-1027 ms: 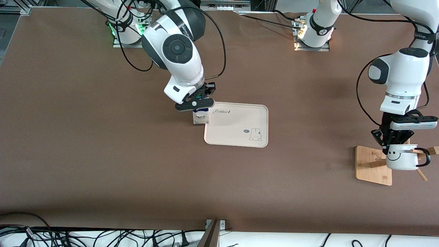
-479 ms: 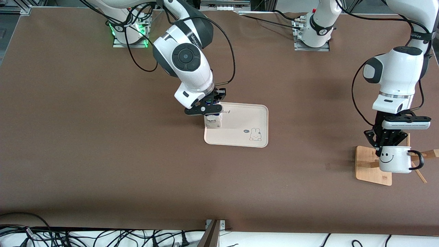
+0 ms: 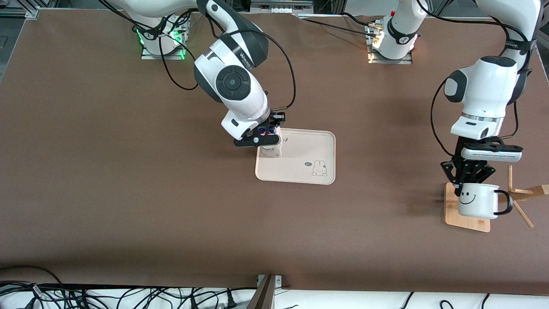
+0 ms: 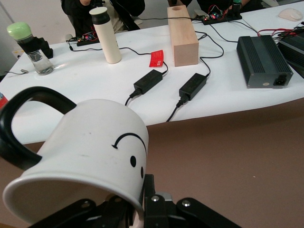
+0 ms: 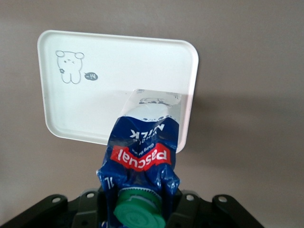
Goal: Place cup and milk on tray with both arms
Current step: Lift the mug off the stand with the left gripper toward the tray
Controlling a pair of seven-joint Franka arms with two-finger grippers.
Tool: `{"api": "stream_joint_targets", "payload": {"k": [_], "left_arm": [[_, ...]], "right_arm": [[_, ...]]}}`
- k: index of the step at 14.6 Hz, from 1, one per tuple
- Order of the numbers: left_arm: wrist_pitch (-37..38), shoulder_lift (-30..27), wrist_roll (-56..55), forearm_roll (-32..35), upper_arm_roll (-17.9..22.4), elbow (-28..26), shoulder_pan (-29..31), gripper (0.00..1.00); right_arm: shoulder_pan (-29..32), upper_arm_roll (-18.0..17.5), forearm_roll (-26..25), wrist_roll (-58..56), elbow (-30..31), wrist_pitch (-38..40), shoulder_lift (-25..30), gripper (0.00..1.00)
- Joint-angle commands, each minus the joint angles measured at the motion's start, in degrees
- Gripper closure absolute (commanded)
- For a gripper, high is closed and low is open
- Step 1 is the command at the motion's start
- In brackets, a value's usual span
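So the right gripper (image 3: 266, 141) has its fingers clamped on the top of the milk (image 3: 271, 151), which hangs upright right under them, over the tray (image 3: 300, 169) corner at the right arm's end. The left gripper (image 3: 466, 179) has its fingers pinched on the rim of the cup (image 3: 476, 201), smiley facing the front camera, dangling over the wooden rack base (image 3: 454, 212) on the desk (image 3: 128, 193).

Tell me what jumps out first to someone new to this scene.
The smiley-face mug hangs in the shut left gripper over the wooden rack base at the left arm's end of the table. Mid-table, the right gripper is shut on a blue Pascual milk carton over the cream rabbit tray.
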State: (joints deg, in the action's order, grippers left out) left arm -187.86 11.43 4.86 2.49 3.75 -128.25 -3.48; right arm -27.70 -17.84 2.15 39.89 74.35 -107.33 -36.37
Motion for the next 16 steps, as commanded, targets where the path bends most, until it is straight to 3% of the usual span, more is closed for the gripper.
{"api": "stream_joint_targets", "payload": {"k": [1, 10, 16], "left_arm": [[4.33, -2.02, -1.61, 1.03, -1.8, 0.8, -0.47, 1.0], [50.35, -3.34, -1.61, 0.68, -7.6, 17.22, -1.18, 1.0], [58.65, -2.82, -2.05, -0.02, -9.9, 20.49, -1.44, 1.0]], "right_arm": [[-0.94, 0.0, 0.92, 0.37, -2.11, 0.89, -1.94, 0.59], [-2.27, 0.17, 0.57, -1.92, -2.11, -0.69, -4.49, 0.59], [-1.04, 0.26, 0.57, -3.5, -2.11, -0.86, -5.02, 0.59]]}}
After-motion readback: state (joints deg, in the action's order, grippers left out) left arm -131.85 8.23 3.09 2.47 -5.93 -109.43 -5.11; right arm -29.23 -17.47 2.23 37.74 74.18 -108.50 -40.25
